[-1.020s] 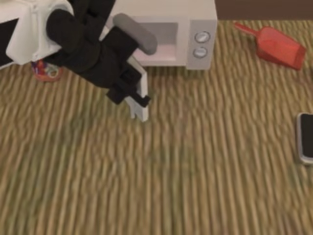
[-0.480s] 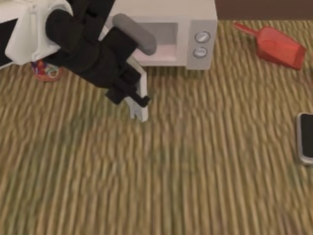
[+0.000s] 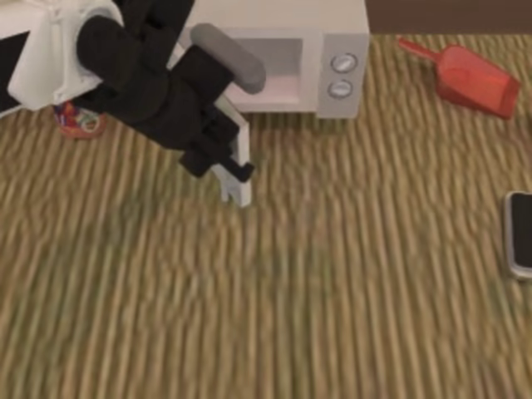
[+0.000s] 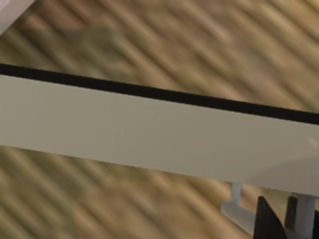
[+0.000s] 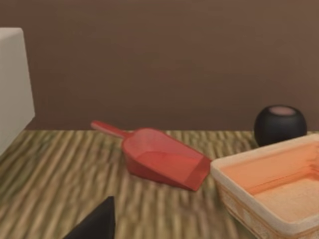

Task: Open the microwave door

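- At the table's far left edge, a small colourful item (image 3: 76, 123) sat partly hidden under the left arm.
- Left gripper (image 3: 233, 177) pinched the free edge of the microwave door (image 3: 242, 170), which stood swung out toward the table's front.
- Microwave (image 3: 332, 50) stood at the back, its cavity exposed.
- Red scoop (image 3: 470, 79) lay right of it.
- Dark phone (image 3: 520, 234) lay at the right edge; the right gripper's state couldn't be told.

Top camera looks down at a slant; right wrist camera shares its red scoop (image 3: 470, 76).
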